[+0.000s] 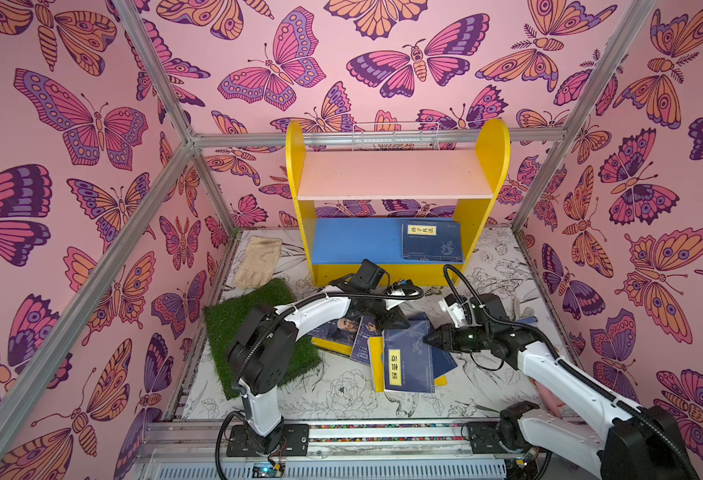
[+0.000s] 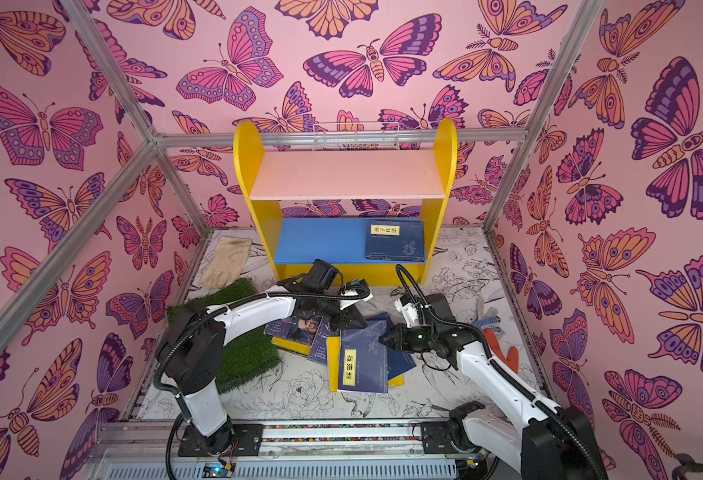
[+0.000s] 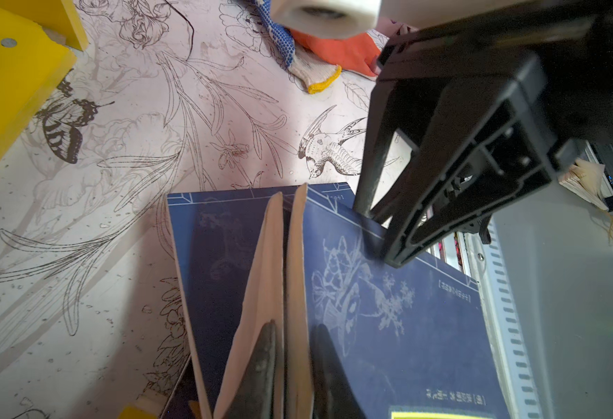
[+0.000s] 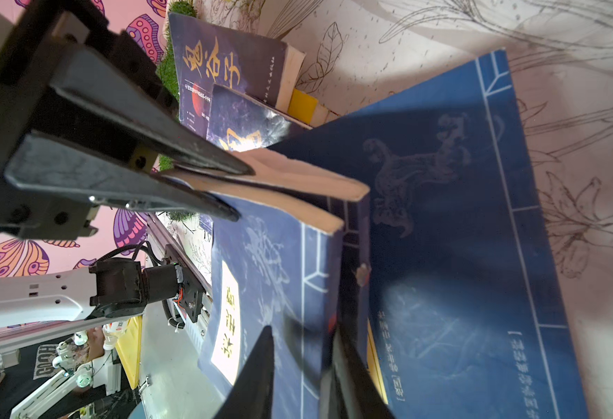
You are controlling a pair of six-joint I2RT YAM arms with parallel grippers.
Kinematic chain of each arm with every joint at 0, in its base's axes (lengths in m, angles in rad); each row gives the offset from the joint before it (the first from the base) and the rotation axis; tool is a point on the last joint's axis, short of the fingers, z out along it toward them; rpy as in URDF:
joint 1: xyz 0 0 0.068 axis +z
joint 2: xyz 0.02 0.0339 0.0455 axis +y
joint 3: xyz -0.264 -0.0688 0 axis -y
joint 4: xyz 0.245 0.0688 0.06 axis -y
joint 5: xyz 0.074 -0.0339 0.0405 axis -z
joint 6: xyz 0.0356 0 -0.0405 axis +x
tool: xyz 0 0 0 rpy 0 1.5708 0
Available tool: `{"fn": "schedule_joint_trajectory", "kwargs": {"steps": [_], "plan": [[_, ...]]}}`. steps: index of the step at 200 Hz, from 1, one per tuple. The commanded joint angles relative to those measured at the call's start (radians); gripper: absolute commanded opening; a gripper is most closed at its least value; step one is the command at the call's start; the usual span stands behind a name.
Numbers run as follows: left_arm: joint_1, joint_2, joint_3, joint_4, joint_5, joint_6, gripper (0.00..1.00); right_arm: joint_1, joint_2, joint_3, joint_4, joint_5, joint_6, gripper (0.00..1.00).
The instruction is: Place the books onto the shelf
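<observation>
- The books are thin, glossy paperbacks. Most lie in a loose, overlapping pile on the counter (image 1: 341, 399) in front of the shelf (image 1: 295, 166): a labelled navy book (image 1: 414, 353) on top, a second navy book (image 1: 443, 361) under it, a portrait book (image 1: 343, 328), a yellow book (image 1: 376, 365) and a black book with orange characters (image 4: 225, 65).
- The shelf has rounded yellow side panels, a pale pink upper board and a blue lower board (image 1: 354, 241). A shelved navy book (image 1: 430, 241) lies flat at that board's right end.
- The left fingers (image 3: 261, 370) clamp the labelled navy book's cream page edge. I cannot tell whether the second navy book is caught too.
- The right fingers (image 4: 257, 377) straddle the labelled navy book's side edge.
- The counter is smooth, printed with line-drawn flowers.
</observation>
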Motion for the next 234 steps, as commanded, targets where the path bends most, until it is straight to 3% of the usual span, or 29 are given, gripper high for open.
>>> {"fn": "schedule_joint_trajectory", "kwargs": {"steps": [1,32,63,93,152,160,167,177,182,186,188,224,234], "plan": [[0.002,0.027,0.043,0.142,-0.024,-0.004,0.00,0.037,0.007,0.045,0.076,-0.169,-0.022,0.23],[0.006,0.034,0.044,0.208,-0.012,-0.031,0.00,0.038,0.015,0.054,0.130,-0.222,-0.009,0.20],[0.012,0.046,0.046,0.259,-0.013,-0.054,0.00,0.038,0.005,0.059,0.212,-0.286,0.020,0.27],[0.017,0.058,0.050,0.312,0.000,-0.089,0.00,0.039,0.015,0.068,0.243,-0.290,0.032,0.27],[0.026,0.035,0.027,0.339,-0.061,-0.135,0.00,0.032,0.012,0.074,0.187,-0.217,0.023,0.00],[0.029,0.025,0.014,0.355,-0.075,-0.158,0.11,0.027,0.003,0.070,0.188,-0.204,0.030,0.00],[0.032,0.011,-0.005,0.382,-0.084,-0.186,0.31,0.017,-0.007,0.064,0.197,-0.196,0.040,0.00],[0.043,-0.012,-0.038,0.437,-0.087,-0.253,0.52,-0.003,-0.025,0.050,0.219,-0.193,0.065,0.00],[0.050,-0.025,-0.055,0.473,-0.085,-0.303,0.69,-0.017,-0.035,0.043,0.229,-0.191,0.079,0.00],[0.059,-0.037,-0.068,0.500,-0.081,-0.345,0.93,-0.027,-0.044,0.038,0.234,-0.188,0.089,0.00],[0.064,-0.042,-0.076,0.512,-0.079,-0.367,0.99,-0.033,-0.050,0.036,0.237,-0.187,0.095,0.00],[0.146,-0.133,-0.205,0.773,-0.048,-0.808,0.99,-0.155,-0.142,-0.035,0.393,-0.182,0.272,0.00],[0.154,-0.177,-0.290,0.896,-0.052,-0.856,0.99,-0.166,-0.167,-0.051,0.471,-0.163,0.338,0.00]]}}
